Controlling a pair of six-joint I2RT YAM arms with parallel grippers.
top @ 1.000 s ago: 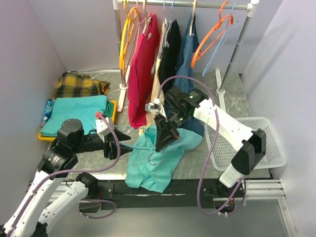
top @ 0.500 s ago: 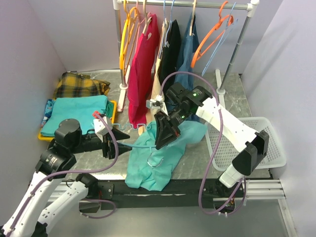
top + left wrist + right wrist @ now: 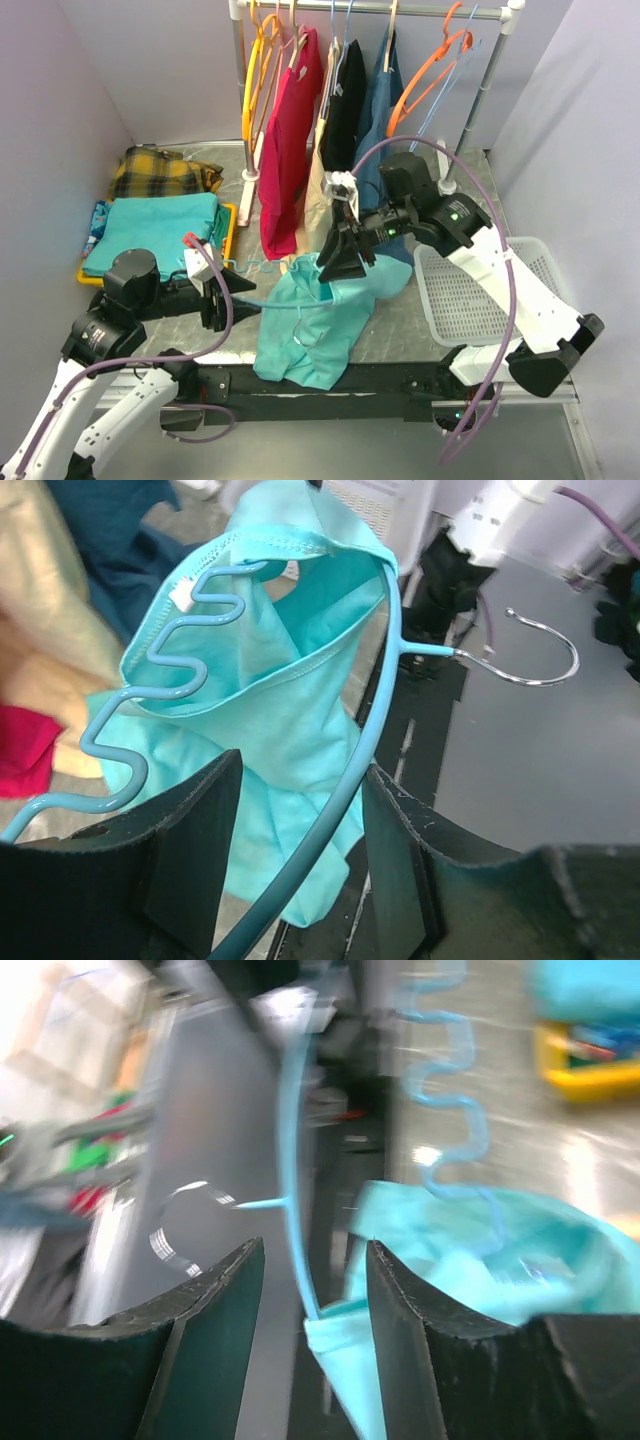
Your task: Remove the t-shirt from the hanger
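Teal t-shirt (image 3: 310, 335) partly freed from a light-blue wire hanger (image 3: 375, 695), seen from above and from both wrists. The garment lies heaped at the near edge of the desk (image 3: 400, 330), between the two arms. Its collar (image 3: 300, 545) is still looped over the far shoulder of the hanger, and the wavy lower bar runs up into the neck opening. The metal hook (image 3: 545, 655) and the near shoulder arm are bare, with no fabric on them.

The left hand (image 3: 305, 770) is at the hanger's near end. Its fingers stand part-way apart and the shoulder arm passes between them. Whether they pinch the wire cannot be told from these views. The right hand (image 3: 313, 1250) hovers just above the collar, released, with nothing between its fingers.

Judged state: roughly half done. What remains is to draw the collar off the far shoulder so that the hanger comes away clean.
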